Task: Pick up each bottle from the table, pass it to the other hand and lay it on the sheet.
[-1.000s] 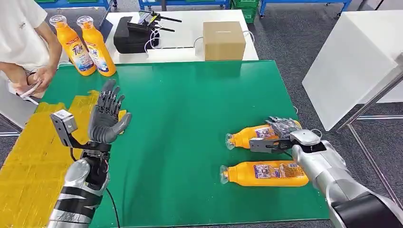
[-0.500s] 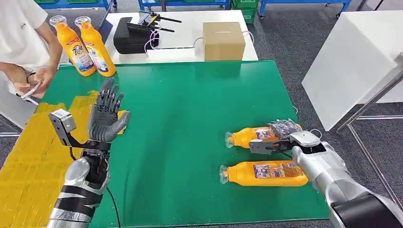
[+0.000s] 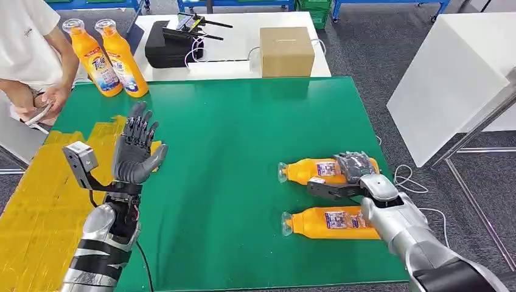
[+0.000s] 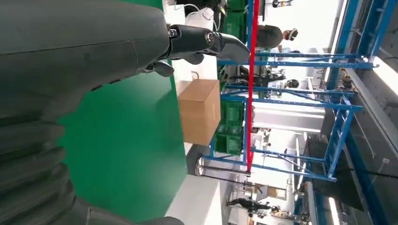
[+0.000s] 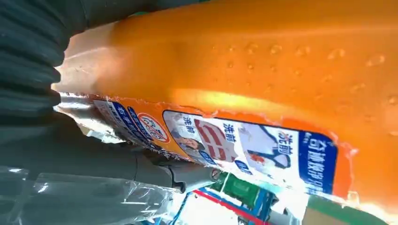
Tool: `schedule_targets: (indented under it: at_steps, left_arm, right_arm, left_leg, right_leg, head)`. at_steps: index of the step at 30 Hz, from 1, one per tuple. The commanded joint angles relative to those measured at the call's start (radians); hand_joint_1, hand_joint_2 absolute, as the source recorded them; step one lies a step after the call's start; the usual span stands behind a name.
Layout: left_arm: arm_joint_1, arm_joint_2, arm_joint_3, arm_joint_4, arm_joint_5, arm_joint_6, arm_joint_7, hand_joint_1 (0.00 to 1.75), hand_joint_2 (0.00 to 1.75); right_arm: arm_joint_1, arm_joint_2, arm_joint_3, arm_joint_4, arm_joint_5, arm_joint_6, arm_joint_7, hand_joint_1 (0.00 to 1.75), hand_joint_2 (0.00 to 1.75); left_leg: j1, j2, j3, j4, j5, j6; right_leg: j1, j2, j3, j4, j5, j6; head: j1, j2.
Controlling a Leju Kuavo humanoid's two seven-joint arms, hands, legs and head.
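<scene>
dark, jointed fingers [image 3: 352, 163] of the right hand [image 3: 347, 173] wrap the far orange bottle [image 3: 316, 171], glossy plastic with a printed label. it lies lengthwise across the green bench [image 3: 243, 134], clear cap toward the robot's left. a second bottle [image 3: 328, 222] lies parallel, nearer. the left hand [image 3: 135, 152] is raised, fingers spread, holding nothing, beside the textured yellow sheet [image 3: 42, 213].

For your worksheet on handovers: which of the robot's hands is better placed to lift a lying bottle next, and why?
The right hand: it already wraps the farther lying bottle. The left hand is raised, open, across the table.
</scene>
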Motion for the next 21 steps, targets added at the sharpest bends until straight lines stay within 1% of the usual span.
schedule_targets:
  at_steps: [1, 4, 5, 7, 11, 12, 14, 15, 16, 17, 18, 20, 21]
  left_arm:
    - [-0.004, 0.006, -0.026, -0.005, -0.016, 0.006, 0.017, 0.00, 1.75]
    - [-0.004, 0.006, -0.026, -0.005, -0.016, 0.006, 0.017, 0.00, 1.75]
    - [0.003, 0.008, -0.035, -0.010, -0.022, 0.008, 0.021, 0.00, 1.75]
    - [0.010, 0.009, -0.048, -0.012, -0.026, 0.010, 0.022, 0.00, 1.75]
    - [0.009, 0.009, -0.048, -0.012, -0.026, 0.010, 0.022, 0.00, 1.75]
    - [0.010, 0.014, -0.057, -0.008, -0.032, 0.009, 0.027, 0.00, 1.75]
    - [0.017, 0.023, -0.087, -0.001, -0.039, 0.009, 0.035, 0.00, 1.75]
    - [0.023, 0.026, -0.107, 0.004, -0.018, -0.014, 0.048, 0.00, 1.75]
    - [0.030, 0.029, -0.119, 0.004, 0.039, -0.067, 0.059, 0.00, 1.75]
    - [0.040, 0.035, -0.135, -0.004, 0.057, -0.090, 0.059, 0.00, 1.75]
    - [0.047, 0.040, -0.160, -0.019, 0.038, -0.094, 0.049, 0.00, 1.75]
    - [0.051, 0.043, -0.199, -0.040, 0.018, -0.099, 0.047, 0.00, 1.75]
    - [0.052, 0.043, -0.222, -0.046, 0.008, -0.100, 0.051, 0.00, 1.75]
  right_arm:
    - [0.104, 0.082, -0.263, -0.263, -0.161, -0.218, -0.090, 1.75, 1.75]
    - [0.104, 0.082, -0.263, -0.263, -0.161, -0.218, -0.090, 1.75, 1.75]
    - [0.134, 0.100, -0.303, -0.323, -0.209, -0.241, -0.112, 1.75, 1.75]
    - [0.169, 0.111, -0.311, -0.405, -0.211, -0.227, -0.100, 1.75, 1.75]
    - [0.171, 0.108, -0.312, -0.404, -0.212, -0.227, -0.103, 1.75, 1.75]
    - [0.181, 0.128, -0.345, -0.424, -0.272, -0.243, -0.143, 1.75, 1.75]
    - [0.223, 0.169, -0.397, -0.511, -0.404, -0.230, -0.206, 1.75, 1.75]
    - [0.256, 0.190, -0.411, -0.582, -0.478, -0.219, -0.226, 1.75, 1.75]
    - [0.279, 0.208, -0.421, -0.633, -0.530, -0.232, -0.246, 1.75, 1.75]
    - [0.302, 0.225, -0.426, -0.676, -0.559, -0.255, -0.258, 1.75, 1.75]
    - [0.328, 0.243, -0.429, -0.726, -0.619, -0.251, -0.271, 1.75, 1.75]
    - [0.347, 0.243, -0.405, -0.756, -0.642, -0.241, -0.269, 1.75, 1.75]
    - [0.353, 0.246, -0.394, -0.761, -0.678, -0.223, -0.270, 1.75, 1.75]
  left_leg:
    - [0.000, 0.001, -0.001, 0.000, 0.000, -0.001]
    - [0.000, 0.001, -0.001, 0.000, 0.000, -0.001]
    - [0.001, 0.001, 0.000, 0.000, -0.001, -0.001]
    - [0.001, 0.002, 0.001, -0.001, -0.001, -0.002]
    - [0.001, -0.001, -0.001, 0.000, 0.000, -0.001]
    - [0.000, -0.002, -0.002, 0.000, 0.000, -0.001]
    - [0.001, -0.001, -0.002, 0.000, 0.000, -0.001]
    - [0.001, 0.000, -0.001, -0.001, -0.001, -0.001]
    - [0.001, -0.001, -0.001, -0.001, -0.001, -0.001]
    - [0.000, -0.001, -0.002, -0.001, 0.000, -0.001]
    - [0.001, -0.001, 0.000, -0.002, -0.001, -0.001]
    - [0.001, 0.000, 0.001, -0.001, -0.002, -0.002]
    - [0.001, -0.001, -0.001, -0.001, -0.001, -0.001]
  right_leg:
    - [0.000, 0.000, -0.001, 0.000, 0.000, 0.000]
    - [0.000, 0.000, -0.001, 0.000, 0.000, 0.000]
    - [0.000, 0.000, -0.001, 0.000, 0.000, 0.000]
    - [0.001, 0.002, 0.000, -0.001, 0.000, 0.000]
    - [0.001, -0.001, -0.002, 0.000, 0.000, 0.000]
    - [0.000, -0.002, -0.002, 0.000, 0.000, 0.000]
    - [0.001, -0.001, -0.002, 0.000, 0.000, 0.000]
    - [0.001, 0.000, -0.002, -0.001, 0.000, 0.000]
    - [0.001, -0.001, -0.001, -0.001, 0.000, 0.000]
    - [0.000, -0.001, -0.002, 0.000, -0.001, 0.000]
    - [0.001, -0.001, -0.001, -0.001, -0.001, 0.000]
    - [0.001, 0.000, 0.000, -0.001, -0.002, -0.001]
    - [0.001, -0.001, -0.002, 0.000, -0.001, 0.000]
  head:
    - [0.000, 0.000]
    - [0.000, 0.000]
    - [0.000, 0.000]
    - [0.000, 0.000]
    - [0.000, 0.000]
    - [0.000, 0.000]
    - [0.000, 0.000]
    - [0.000, 0.000]
    - [0.000, 0.000]
    - [0.000, 0.000]
    - [0.000, 0.000]
    - [0.000, 0.000]
    - [0.000, 0.000]
